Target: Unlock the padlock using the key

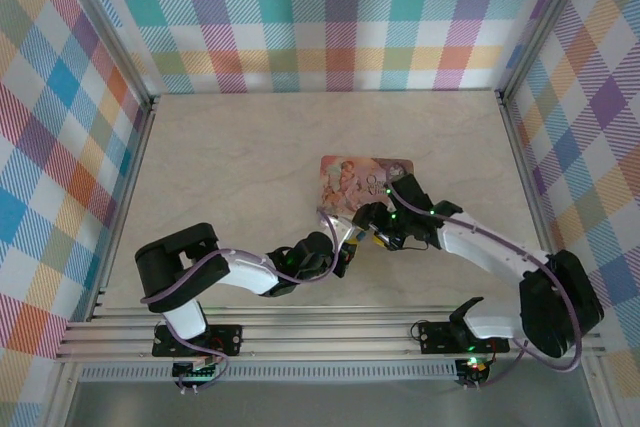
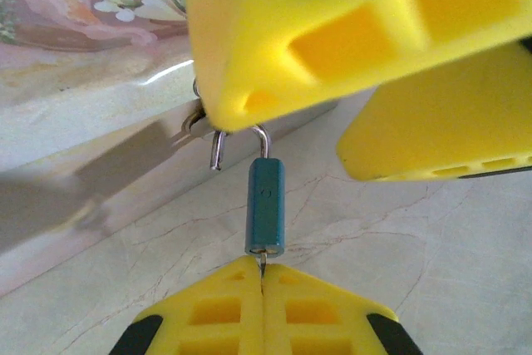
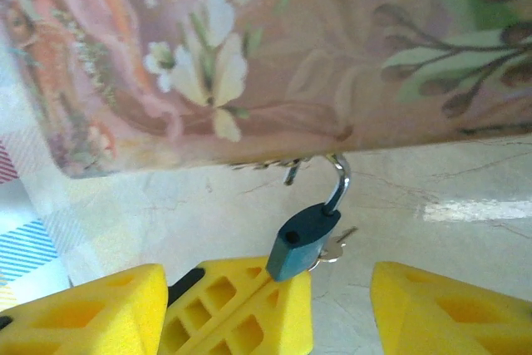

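Note:
The padlock (image 2: pixel 266 205) is a small teal-blue body with a silver shackle. It hangs just off the table, in front of the pink box. One shackle leg (image 2: pixel 217 154) is out of the body, and its empty hole shows on top of the padlock (image 3: pixel 301 243). My left gripper (image 2: pixel 263 270) is shut on the key (image 2: pixel 262 260), which sits in the lock's underside. The silver key (image 3: pixel 333 248) also pokes out behind the body. The left gripper (image 3: pixel 249 301) sits between my right gripper's wide-open fingers (image 3: pixel 91 313). Those fingers (image 2: pixel 332 31) stand above the shackle. Both grippers meet near the padlock (image 1: pixel 358 234).
The pink illustrated box (image 1: pixel 365 179) lies flat just beyond the lock, its front edge (image 3: pixel 249 151) almost touching the shackle. Small metal rings (image 3: pixel 288 172) hang at that edge. The marble table (image 1: pixel 250 147) lies inside plaid walls, with a metal rail (image 1: pixel 300 332) along its near edge.

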Controlling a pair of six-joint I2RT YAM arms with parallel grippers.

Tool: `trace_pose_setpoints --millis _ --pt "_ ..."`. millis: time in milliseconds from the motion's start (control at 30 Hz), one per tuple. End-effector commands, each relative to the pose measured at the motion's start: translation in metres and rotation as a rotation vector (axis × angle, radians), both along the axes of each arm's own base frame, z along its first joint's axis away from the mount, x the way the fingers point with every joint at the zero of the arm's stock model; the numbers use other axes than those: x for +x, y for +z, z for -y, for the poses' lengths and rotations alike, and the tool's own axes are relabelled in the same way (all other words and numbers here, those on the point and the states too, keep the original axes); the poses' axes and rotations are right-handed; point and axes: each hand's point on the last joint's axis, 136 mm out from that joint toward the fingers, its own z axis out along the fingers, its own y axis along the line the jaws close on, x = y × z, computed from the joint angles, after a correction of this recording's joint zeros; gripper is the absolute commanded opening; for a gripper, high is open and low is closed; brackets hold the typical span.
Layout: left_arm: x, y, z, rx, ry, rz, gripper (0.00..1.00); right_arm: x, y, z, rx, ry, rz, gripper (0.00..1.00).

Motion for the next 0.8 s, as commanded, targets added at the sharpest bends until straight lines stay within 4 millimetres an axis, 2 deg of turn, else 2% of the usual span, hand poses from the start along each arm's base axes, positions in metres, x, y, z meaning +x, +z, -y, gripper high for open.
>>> trace_pose_setpoints --millis 0,167,500,667,767 --pt "0.001 0.012 0.004 -0.017 0.020 0.005 0.00 -0.010 0.000 0.004 0.000 -0.003 -0.019 0.65" --pt "0.002 0.013 0.005 -0.005 0.022 0.012 0.00 -0.017 -0.012 0.005 0.021 -0.010 -0.050 0.63" --pt "-0.001 0.017 0.013 0.026 -0.014 0.048 0.00 -0.015 -0.025 -0.010 0.062 0.015 -0.084 0.60" --pt "-0.002 0.019 0.016 0.048 -0.031 0.067 0.00 -0.014 -0.030 -0.010 0.051 0.014 -0.098 0.54" --pt "-0.004 0.019 0.018 0.062 -0.044 0.075 0.00 -0.013 -0.035 -0.008 0.036 0.010 -0.102 0.46"
